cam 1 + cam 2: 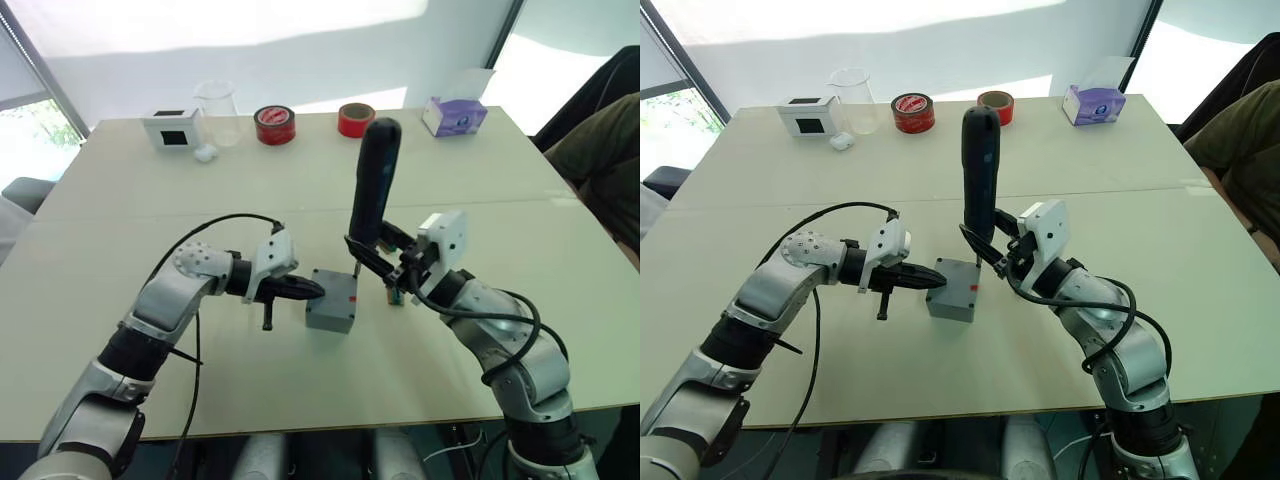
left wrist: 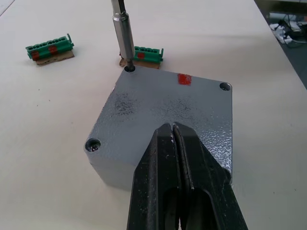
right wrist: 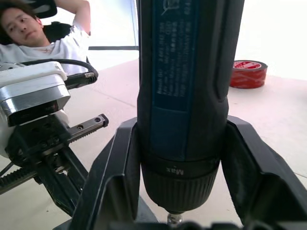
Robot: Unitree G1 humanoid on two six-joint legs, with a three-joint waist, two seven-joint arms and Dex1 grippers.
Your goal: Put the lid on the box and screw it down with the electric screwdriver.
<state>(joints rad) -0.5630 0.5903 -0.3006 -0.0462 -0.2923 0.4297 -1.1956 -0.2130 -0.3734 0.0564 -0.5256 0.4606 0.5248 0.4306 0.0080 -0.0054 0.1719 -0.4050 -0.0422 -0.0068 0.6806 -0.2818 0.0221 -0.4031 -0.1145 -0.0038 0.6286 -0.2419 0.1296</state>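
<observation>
A: Where does the small square grey plastic box (image 1: 332,300) stand?

B: Near the front middle of the pale table (image 1: 120,200), between the two arms. The thin grey plastic lid (image 2: 168,103) with corner screw holes already sits on it, flush as far as can be seen, so that half of the job looks done.

A: And the screws?

B: The thick black pen-shaped electric screwdriver (image 1: 375,180) stands nearly upright, pinched in the right gripper (image 1: 378,262), whose two fingers clamp its lower barrel. Its thin metal bit sits in the far corner hole. Whether that screw is home cannot be told. The other corner holes in sight look dark; whether screws sit in them cannot be told, so most of the fastening is probably left.

A: The left gripper (image 2: 178,143)?

B: Its fingers are pressed together, tips lying on the left part of the lid, seemingly steadying it. Two green terminal blocks (image 2: 50,47) lie just to the right of the box.
</observation>
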